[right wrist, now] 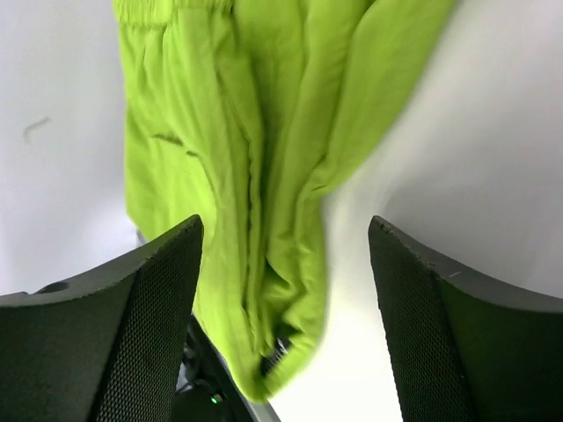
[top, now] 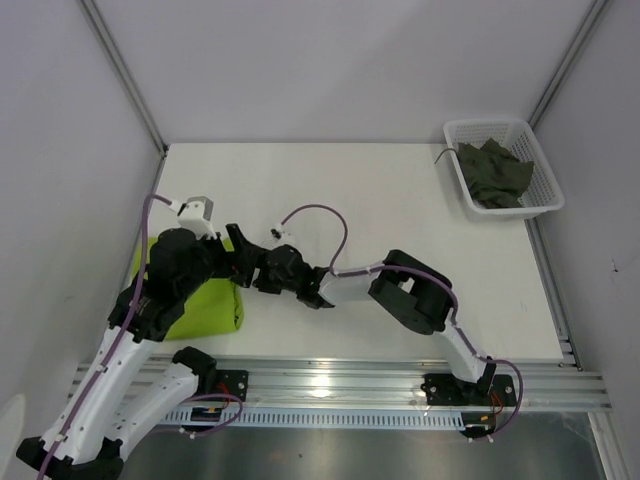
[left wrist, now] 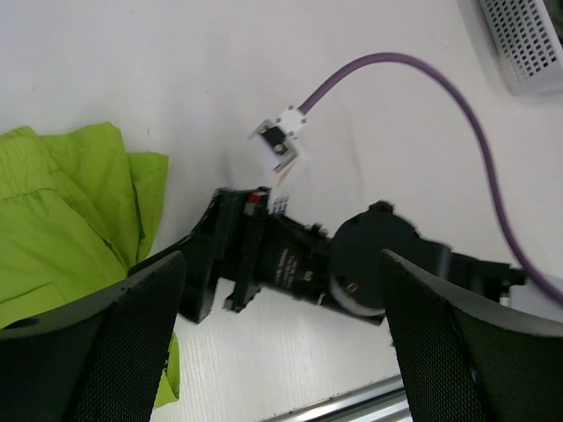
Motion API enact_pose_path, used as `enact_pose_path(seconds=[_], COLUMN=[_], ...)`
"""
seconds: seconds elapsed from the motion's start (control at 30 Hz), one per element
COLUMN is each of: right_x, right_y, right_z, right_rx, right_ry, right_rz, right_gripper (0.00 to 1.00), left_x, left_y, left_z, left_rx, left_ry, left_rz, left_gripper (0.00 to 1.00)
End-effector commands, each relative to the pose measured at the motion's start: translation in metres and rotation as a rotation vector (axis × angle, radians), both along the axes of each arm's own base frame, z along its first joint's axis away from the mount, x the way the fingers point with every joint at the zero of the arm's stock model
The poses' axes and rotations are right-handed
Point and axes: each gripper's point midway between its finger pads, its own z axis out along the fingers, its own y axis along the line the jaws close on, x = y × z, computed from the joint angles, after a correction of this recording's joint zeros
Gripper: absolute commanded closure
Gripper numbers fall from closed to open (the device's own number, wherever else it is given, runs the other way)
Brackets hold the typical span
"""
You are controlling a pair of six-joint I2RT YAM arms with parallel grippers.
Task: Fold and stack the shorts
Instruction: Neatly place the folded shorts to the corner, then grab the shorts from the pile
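pale grey walls close in a white tabletop, with a ribbed aluminium rail along the bottom edge of the top view. the white-and-black left arm rises from the lower left corner, and the right arm reaches from the lower right across to the left; their wrists meet left of centre. the bright lime green cloth shorts lie folded on the table at the left, partly under the left arm. the white plastic mesh basket sits at the upper right corner of the table, and the dark olive-grey shorts lie crumpled inside it. the left gripper stands wide with nothing clasped, over the right arm's black wrist. the right gripper is spread wide too; green cloth runs down between its fingers, not pinched. a thin purple cable arcs across the upper right of the left wrist view
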Motion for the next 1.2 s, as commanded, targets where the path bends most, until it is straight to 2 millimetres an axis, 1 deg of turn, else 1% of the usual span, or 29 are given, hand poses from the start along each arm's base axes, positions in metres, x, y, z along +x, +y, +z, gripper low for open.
enact_pose_path(seconds=[0.0,0.07,0.1,0.13,0.17,0.2,0.23,0.27,0.3,0.33,0.37,0.4,0.43,0.47,0.5,0.53,0.57,0.6,0.63,0.7,0.73,0.83,0.87,0.93,0.97,1.03,1.07,1.1,1.17], right_x=[0.025,0.037,0.038,0.042,0.045,0.060,0.064,0.067,0.083,0.087,0.086,0.100,0.103,0.101,0.104,0.111,0.112,0.114,0.119,0.118,0.121,0.124,0.129,0.140,0.145,0.160,0.165,0.175,0.184], right_y=[-0.039,-0.063,-0.081,-0.095,-0.114,-0.138,-0.158,-0.182,-0.210,-0.229,-0.253,-0.284,-0.301,-0.322,-0.337,-0.363,-0.378,-0.392,-0.416,-0.436,-0.455,-0.482,-0.504,-0.522,-0.543,-0.559,-0.575,-0.582,-0.595], right_z=[0.051,0.061,0.055,0.080,0.077,0.079,0.097,0.091,0.097,0.119,0.114,0.121,0.128,0.144,0.152,0.157,0.173,0.178,0.181,0.192,0.192,0.196,0.196,0.192,0.191,0.185,0.183,0.181,0.178], right_rx=[-0.042,-0.065,-0.096,-0.076,-0.130,-0.162,-0.167,-0.250,-0.280,-0.274,-0.342,-0.380,-0.396,-0.395,-0.405,-0.412,-0.395,-0.405,-0.416,-0.401,-0.406,-0.405,-0.406,-0.392,-0.390,-0.365,-0.356,-0.347,-0.328], right_ry=[-0.108,-0.116,-0.109,-0.133,-0.138,-0.139,-0.162,-0.161,-0.165,-0.199,-0.176,-0.197,-0.208,-0.220,-0.240,-0.229,-0.250,-0.257,-0.244,-0.255,-0.248,-0.233,-0.212,-0.165,-0.140,-0.086,-0.066,-0.050,-0.017], right_rz=[-0.026,-0.054,-0.068,-0.089,-0.105,-0.148,-0.176,-0.193,-0.242,-0.268,-0.290,-0.337,-0.366,-0.394,-0.408,-0.446,-0.474,-0.491,-0.542,-0.573,-0.602,-0.637,-0.687,-0.709,-0.758,-0.800,-0.843,-0.865,-0.909], right_gripper=[0.23,0.23,0.23,0.23,0.24,0.24,0.25,0.25,0.25,0.26,0.26,0.26,0.26,0.26,0.26,0.26,0.26,0.26,0.26,0.26,0.26,0.26,0.26,0.26,0.26,0.26,0.26,0.26,0.26], left_x=[-0.004,-0.005,-0.007,-0.008,-0.008,-0.008,-0.008,-0.008,-0.005,-0.005,-0.004,-0.003,-0.001,0.000,0.000,0.000,-0.001,-0.001,-0.002,-0.004,-0.004,-0.005,-0.005,-0.006,-0.007,-0.008,-0.008,-0.008,-0.009], left_y=[0.011,0.014,0.014,0.014,0.012,0.011,0.009,0.007,0.005,0.002,0.001,0.000,-0.001,-0.001,-0.001,0.000,-0.001,-0.002,-0.004,-0.009,-0.009,-0.007,-0.007,-0.007,-0.008,-0.010,-0.010,-0.012,-0.016], left_z=[0.026,0.029,0.029,0.028,0.027,0.026,0.022,0.015,0.011,0.008,0.002,-0.003,-0.003,-0.007,-0.014,-0.015,-0.014,-0.014,-0.014,-0.012,-0.012,-0.014,-0.015,-0.016,-0.016,-0.016,-0.017,-0.017,-0.019], left_rx=[0.021,0.027,0.028,0.034,0.038,0.039,0.041,0.046,0.045,0.046,0.053,0.063,0.075,0.088,0.097,0.104,0.100,0.098,0.094,0.087,0.089,0.107,0.110,0.104,0.101,0.092,0.091,0.087,0.077], left_ry=[-0.087,-0.097,-0.101,-0.106,-0.104,-0.106,-0.102,-0.091,-0.090,-0.091,-0.083,-0.080,-0.096,-0.095,-0.084,-0.080,-0.082,-0.085,-0.087,-0.093,-0.093,-0.084,-0.083,-0.086,-0.090,-0.098,-0.097,-0.099,-0.095], left_rz=[0.020,0.028,0.022,0.012,0.002,-0.008,-0.024,-0.032,-0.039,-0.054,-0.063,-0.072,-0.088,-0.093,-0.094,-0.093,-0.099,-0.110,-0.118,-0.152,-0.157,-0.160,-0.158,-0.160,-0.164,-0.173,-0.175,-0.182,-0.203], left_gripper=[0.08,0.07,0.07,0.08,0.07,0.07,0.07,0.08,0.08,0.08,0.08,0.08,0.08,0.08,0.08,0.08,0.08,0.08,0.08,0.08,0.08,0.08,0.08,0.08,0.08,0.08,0.08,0.08,0.08])
